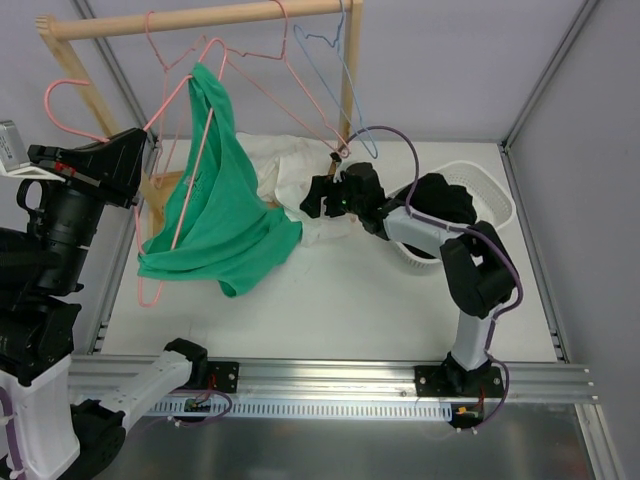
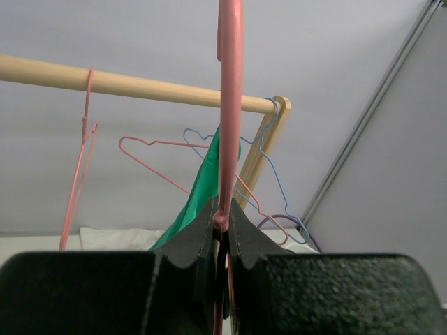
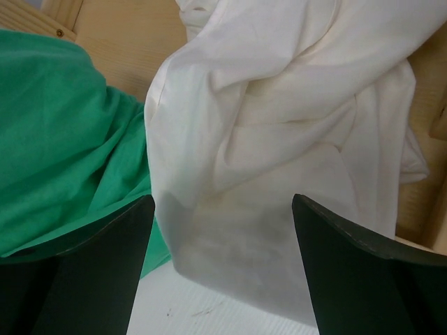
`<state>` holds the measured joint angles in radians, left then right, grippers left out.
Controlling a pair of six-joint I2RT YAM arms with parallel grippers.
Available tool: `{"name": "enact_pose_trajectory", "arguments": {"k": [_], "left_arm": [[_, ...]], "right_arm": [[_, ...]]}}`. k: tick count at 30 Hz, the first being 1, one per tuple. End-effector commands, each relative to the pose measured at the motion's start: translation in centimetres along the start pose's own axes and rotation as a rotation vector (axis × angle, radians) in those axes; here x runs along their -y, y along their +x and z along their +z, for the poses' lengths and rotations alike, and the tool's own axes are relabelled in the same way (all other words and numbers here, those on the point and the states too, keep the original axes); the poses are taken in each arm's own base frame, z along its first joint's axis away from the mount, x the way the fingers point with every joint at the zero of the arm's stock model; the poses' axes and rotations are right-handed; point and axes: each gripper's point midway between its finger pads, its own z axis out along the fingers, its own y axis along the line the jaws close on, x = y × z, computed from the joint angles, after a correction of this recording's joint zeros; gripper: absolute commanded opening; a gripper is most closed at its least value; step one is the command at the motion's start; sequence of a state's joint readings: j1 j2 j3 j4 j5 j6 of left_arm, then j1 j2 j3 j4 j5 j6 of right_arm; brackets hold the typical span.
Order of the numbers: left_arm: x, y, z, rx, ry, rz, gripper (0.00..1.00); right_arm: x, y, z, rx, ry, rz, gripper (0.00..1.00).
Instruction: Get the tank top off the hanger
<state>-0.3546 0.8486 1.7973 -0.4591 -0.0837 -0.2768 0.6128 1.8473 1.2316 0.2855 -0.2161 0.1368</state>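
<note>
The green tank top (image 1: 215, 200) hangs on a pink wire hanger (image 1: 190, 170), its lower part bunched on the white table. My left gripper (image 1: 148, 152) is shut on the hanger's wire at the left; in the left wrist view the jaws (image 2: 222, 223) pinch the pink wire (image 2: 229, 125), with the green fabric (image 2: 202, 188) behind. My right gripper (image 1: 320, 195) is open and empty, low over a white cloth (image 1: 290, 165), just right of the tank top. In the right wrist view it (image 3: 223, 202) frames the white cloth (image 3: 279, 139), with the tank top (image 3: 63, 139) at the left.
A wooden rail (image 1: 200, 18) on a wooden frame carries another pink hanger (image 1: 270, 55) and a blue hanger (image 1: 335, 70). A further pink hanger (image 1: 62, 105) hangs at the far left. A white basket (image 1: 492, 205) holding a black garment (image 1: 445, 198) stands at the right.
</note>
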Motion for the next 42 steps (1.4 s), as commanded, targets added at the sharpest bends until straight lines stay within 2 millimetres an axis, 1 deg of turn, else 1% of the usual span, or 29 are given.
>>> {"name": "enact_pose_trajectory", "arguments": {"k": [1, 3, 4, 7, 9, 10, 11, 12, 13, 15, 16, 18, 19, 20, 21, 22, 24, 25, 26, 27, 28, 29, 32, 33, 35, 36, 39, 40, 42], "left_arm": [[1.1, -1.9, -0.2, 0.065, 0.047, -0.024, 0.00], [1.2, -2.2, -0.3, 0.072, 0.049, -0.024, 0.00], [1.2, -2.2, -0.2, 0.071, 0.047, -0.021, 0.00], [1.2, -2.4, -0.2, 0.074, 0.048, -0.019, 0.00], [1.2, -2.4, -0.2, 0.074, 0.048, -0.018, 0.00], [1.2, -2.4, -0.3, 0.075, 0.045, -0.017, 0.00], [1.1, -2.2, -0.2, 0.071, 0.043, -0.016, 0.00], [1.1, -2.3, -0.3, 0.071, 0.042, -0.018, 0.01], [1.0, -2.2, -0.2, 0.070, 0.040, -0.018, 0.01], [1.0, -2.2, -0.3, 0.070, 0.040, -0.019, 0.00], [1.0, -2.1, -0.3, 0.069, 0.038, -0.021, 0.01], [1.0, -2.0, -0.3, 0.066, 0.039, -0.025, 0.00], [1.0, -1.9, -0.3, 0.064, 0.039, -0.031, 0.00], [1.0, -1.9, -0.3, 0.063, 0.040, -0.034, 0.00], [1.1, -1.8, -0.4, 0.061, 0.044, -0.034, 0.00], [1.1, -1.7, -0.3, 0.059, 0.045, -0.038, 0.00], [1.1, -1.6, -0.4, 0.057, 0.046, -0.041, 0.00], [1.1, -1.6, -0.4, 0.057, 0.046, -0.041, 0.00], [1.1, -1.6, -0.4, 0.057, 0.046, -0.041, 0.00], [1.1, -1.6, -0.4, 0.057, 0.045, -0.039, 0.00], [0.9, -1.6, -0.3, 0.058, 0.037, -0.037, 0.00], [0.9, -1.6, -0.3, 0.059, 0.034, -0.036, 0.00], [0.8, -1.7, 0.0, 0.059, 0.030, -0.023, 0.00], [0.8, -1.7, 0.1, 0.059, 0.029, -0.018, 0.00], [0.6, -1.6, 0.2, 0.058, 0.023, -0.012, 0.00], [0.6, -1.5, 0.4, 0.054, 0.019, -0.010, 0.00], [0.1, -1.1, 0.7, 0.048, -0.001, -0.004, 0.00], [0.0, -0.8, 0.8, 0.042, -0.004, -0.007, 0.00], [-0.4, -0.3, 0.9, 0.034, -0.023, -0.009, 0.00]], "right_arm": [[-1.3, -2.0, 1.7, 0.065, 0.000, -0.074, 0.85], [-1.6, -2.4, 2.5, 0.065, 0.008, -0.099, 0.85], [-0.3, -1.2, 3.2, 0.027, 0.059, -0.110, 0.85], [0.1, -0.9, 3.9, 0.009, 0.107, -0.135, 0.85], [1.4, 0.1, 4.5, -0.022, 0.169, -0.145, 0.84], [2.2, 0.2, 4.5, -0.047, 0.219, -0.145, 0.82], [2.8, 1.0, 4.8, -0.077, 0.236, -0.143, 0.80], [2.9, 1.3, 4.8, -0.089, 0.242, -0.143, 0.76], [3.3, 2.0, 4.7, -0.106, 0.249, -0.138, 0.61], [3.5, 2.6, 4.5, -0.117, 0.256, -0.125, 0.40], [3.6, 2.9, 4.3, -0.120, 0.258, -0.119, 0.20], [3.8, 3.6, 4.1, -0.137, 0.257, -0.110, 0.04], [3.4, 3.5, 3.9, -0.134, 0.245, -0.100, 0.00], [3.0, 3.1, 3.7, -0.123, 0.231, -0.096, 0.00], [2.9, 3.4, 3.5, -0.127, 0.215, -0.086, 0.00], [1.6, 2.1, 3.3, -0.086, 0.168, -0.074, 0.00], [0.4, 1.9, 2.7, -0.069, 0.100, -0.039, 0.00], [-1.3, 0.0, 2.2, -0.013, 0.024, 0.006, 0.00], [-2.0, -0.6, 1.8, 0.011, -0.008, 0.033, 0.00], [-2.4, -0.4, 1.4, 0.016, -0.034, 0.061, 0.00], [-3.4, -2.0, 1.1, 0.078, -0.083, 0.080, 0.00], [-4.7, -3.1, 0.2, 0.108, -0.135, 0.131, 0.00], [-6.3, -4.6, -1.4, 0.180, -0.209, 0.172, 0.00], [-7.1, -5.5, -2.3, 0.202, -0.234, 0.197, 0.00], [-7.9, -6.3, -3.4, 0.222, -0.263, 0.204, 0.00], [-8.7, -7.4, -4.7, 0.248, -0.284, 0.207, 0.00], [-9.2, -8.4, -6.9, 0.283, -0.301, 0.214, 0.00], [-10.1, -9.8, -9.1, 0.326, -0.323, 0.207, 0.00], [-9.5, -10.1, -11.0, 0.355, -0.311, 0.206, 0.00]]}}
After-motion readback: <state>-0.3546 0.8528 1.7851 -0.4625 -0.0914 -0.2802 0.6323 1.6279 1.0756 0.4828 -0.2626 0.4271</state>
